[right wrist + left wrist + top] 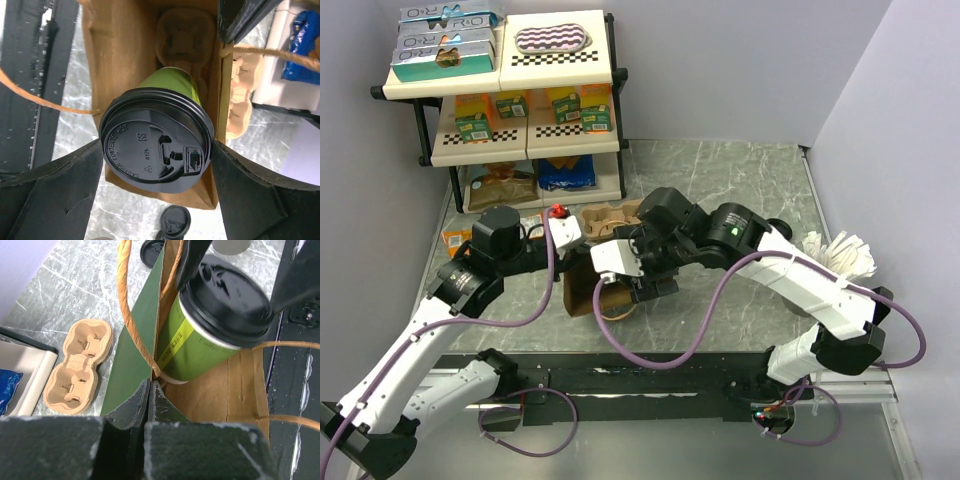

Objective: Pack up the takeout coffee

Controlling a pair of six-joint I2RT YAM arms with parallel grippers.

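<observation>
Right gripper is clamping the takeout coffee. Its fingers are pressing on opposite sides of the black lid, closed only as far as the cup's width allows. The cup is hanging tilted in the mouth of the paper bag, lid above the rim. How deep the base is sitting I cannot tell.

Left gripper is pinching the bag's near wall at its top edge, jaws fully together on the paper. It appears to be bracing the mouth open.

Looking down past the cup, a pulp carrier is lying at the bottom of the bag, directly below. A second carrier is lying outside on the worktop, right beside the bag. A loose black lid is also lying on the worktop.

Progress, as a judgement:
- Lidding looks done, the bag is open, and the cup is entering.
- The cup is not seated yet; it is showing clear of the carrier below.
- Remaining are lowering it into a carrier socket, straightening the tilt, opening the right gripper and freeing the bag.
</observation>
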